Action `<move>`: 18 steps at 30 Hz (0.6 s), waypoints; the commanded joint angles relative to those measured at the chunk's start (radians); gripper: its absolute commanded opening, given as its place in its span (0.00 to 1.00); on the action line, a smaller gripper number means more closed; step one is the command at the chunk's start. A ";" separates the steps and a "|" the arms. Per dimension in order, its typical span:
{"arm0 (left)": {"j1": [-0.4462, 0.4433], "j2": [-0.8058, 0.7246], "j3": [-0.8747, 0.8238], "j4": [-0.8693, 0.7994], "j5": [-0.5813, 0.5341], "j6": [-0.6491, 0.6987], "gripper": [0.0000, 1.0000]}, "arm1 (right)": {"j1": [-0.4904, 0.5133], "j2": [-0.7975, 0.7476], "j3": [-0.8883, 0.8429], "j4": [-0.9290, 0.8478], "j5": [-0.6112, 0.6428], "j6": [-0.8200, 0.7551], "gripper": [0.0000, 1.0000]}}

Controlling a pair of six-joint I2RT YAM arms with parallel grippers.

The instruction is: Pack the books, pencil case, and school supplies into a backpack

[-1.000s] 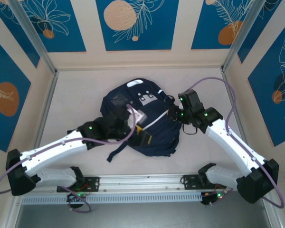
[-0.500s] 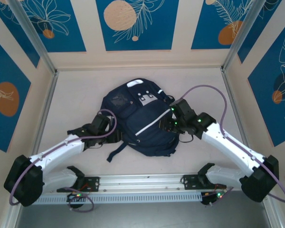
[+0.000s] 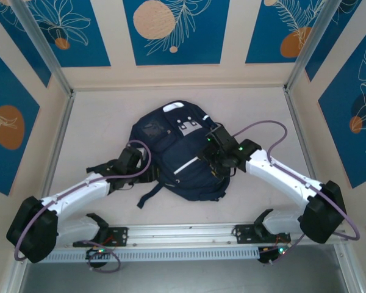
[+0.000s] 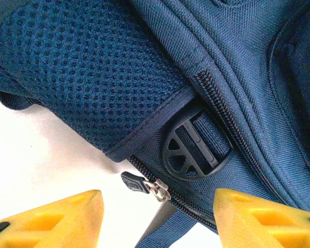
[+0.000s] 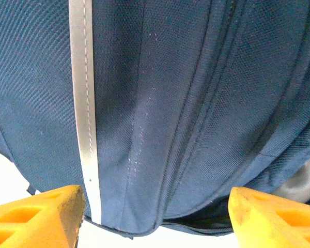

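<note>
Looks like a robot lab test cell, not anyone's home: a pale bench [image 3: 91, 128] boxed in by aluminium posts [image 3: 41, 47], blue leaf-print panels [image 3: 195, 36] on the walls from 9 round to 3 o'clock, and two white arms [image 3: 73, 194] bolted to a metal rail [image 3: 183, 233] at 6 o'clock.

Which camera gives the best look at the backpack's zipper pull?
The left wrist view: the zipper pull is close and sharp beside a black buckle. The top external view has the whole backpack, but the pull is too small to find. The right wrist view gives navy fabric and a white stripe.
</note>
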 commanded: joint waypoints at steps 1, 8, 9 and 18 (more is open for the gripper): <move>0.007 -0.007 -0.015 0.016 0.019 -0.007 0.58 | -0.005 0.043 0.061 -0.035 0.027 0.120 0.75; 0.008 -0.072 -0.032 -0.014 -0.010 -0.012 0.58 | -0.023 0.190 0.162 -0.087 0.020 0.152 0.78; 0.007 -0.083 -0.033 -0.021 -0.015 -0.010 0.58 | -0.024 0.218 0.183 -0.107 0.025 0.153 0.78; 0.009 -0.118 -0.030 -0.084 -0.071 -0.004 0.58 | -0.022 0.320 0.217 -0.162 0.038 0.156 0.58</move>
